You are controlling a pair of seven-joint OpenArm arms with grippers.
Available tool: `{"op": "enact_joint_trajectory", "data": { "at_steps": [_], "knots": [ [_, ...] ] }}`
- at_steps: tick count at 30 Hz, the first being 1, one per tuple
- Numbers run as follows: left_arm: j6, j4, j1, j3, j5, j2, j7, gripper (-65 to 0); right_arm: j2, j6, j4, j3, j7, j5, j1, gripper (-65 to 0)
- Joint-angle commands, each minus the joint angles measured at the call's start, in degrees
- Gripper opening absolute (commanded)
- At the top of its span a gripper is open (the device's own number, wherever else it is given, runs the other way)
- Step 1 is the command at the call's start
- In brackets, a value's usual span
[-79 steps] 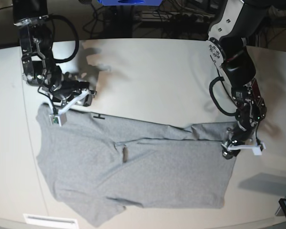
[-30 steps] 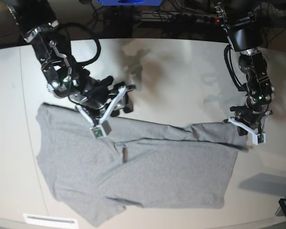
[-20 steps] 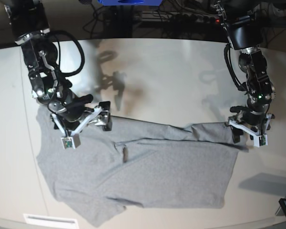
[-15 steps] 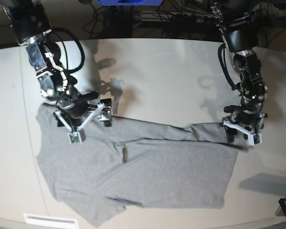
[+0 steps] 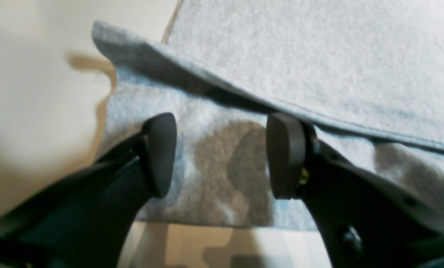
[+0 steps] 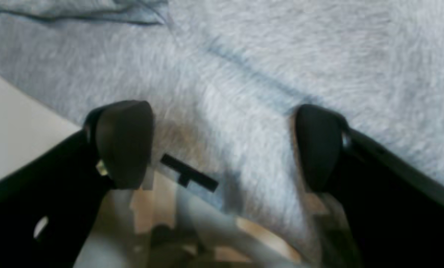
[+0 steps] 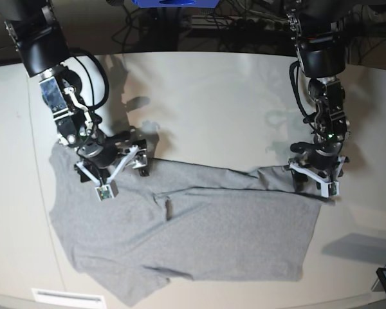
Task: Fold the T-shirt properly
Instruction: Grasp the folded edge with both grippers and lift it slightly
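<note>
Fuzzy heather-grey T-shirt (image 7: pixel 199 232), creased, open black claws (image 5: pixel 222 156)

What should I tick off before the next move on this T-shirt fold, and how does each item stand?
1. Left gripper open: ok, jaws apart over grey cloth.
2. Right gripper open: ok, jaws wide apart.
3. Cloth between the left gripper's jaws: cannot tell; the T-shirt edge lies under them, grip depth unclear.
4. Right gripper over the T-shirt's upper edge: ok, cloth spans the gap, with a black mark near the hem.
5. T-shirt flat: not ok; a folded band runs along the top edge.
6. T-shirt fully on the table: ok in the base view.
</note>
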Motion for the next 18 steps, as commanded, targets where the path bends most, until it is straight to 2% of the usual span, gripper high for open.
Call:
{"op": "enact_joint_trajectory", "data": {
  "at_steps": [1, 6, 14, 18],
  "knots": [
    [-0.13, 0.06, -1.9, -0.17, 1.65, -0.77, -1.63, -26.9, 0.13, -0.78, -0.59, 0.91, -1.17, 0.06, 0.92, -7.5],
    [-0.31, -3.02, -2.87, -0.08, 8.33, -0.24, -1.63, -26.9, 0.13, -0.78, -1.21, 1.7, -1.44, 0.06, 0.04, -7.5],
    [-0.48, -5.04, -0.49, 0.01, 8.94, -1.3, -1.46, -26.9, 0.21, -0.78, -0.68, 1.79, -1.44, 0.06, -4.45, -7.5],
    [-0.48, -4.69, 2.41, 3.88, 8.59, -2.35, -1.46, -26.9, 0.21, -0.78, -0.59, 1.79, -1.53, 0.06, -5.41, -7.7]
  ]
}}
